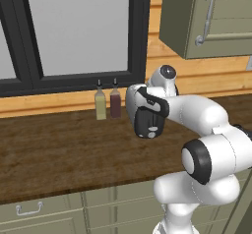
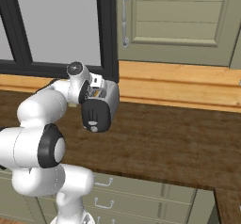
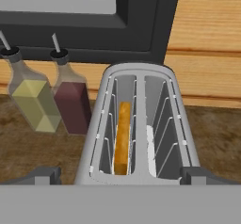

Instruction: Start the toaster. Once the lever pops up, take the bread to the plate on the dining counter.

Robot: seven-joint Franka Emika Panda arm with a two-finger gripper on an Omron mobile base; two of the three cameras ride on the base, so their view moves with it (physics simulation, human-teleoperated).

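The silver-grey toaster [image 3: 136,124] stands on the dark wood worktop [image 1: 54,149], its black end panel [image 2: 95,117] facing the robot. Down in its left slot stands the bread [image 3: 123,138], seen edge-on with a tan crust; a pale white shape lies in the right slot. My gripper [image 3: 121,176] hangs open just above the toaster's near end, one fingertip [image 3: 44,175] on each side of the top and touching nothing. From the right base camera, the hand [image 2: 95,83] sits over the toaster [image 2: 106,100]. The lever is too small to make out. The plate and the dining counter are out of view.
Two small bottles, one yellowish [image 3: 32,100] and one dark red [image 3: 71,103], stand just left of the toaster against the back wall. A dark-framed window [image 1: 74,31] is behind them and an olive wall cabinet [image 2: 179,16] hangs to the right. Handled olive drawers [image 1: 29,209] run under the worktop.
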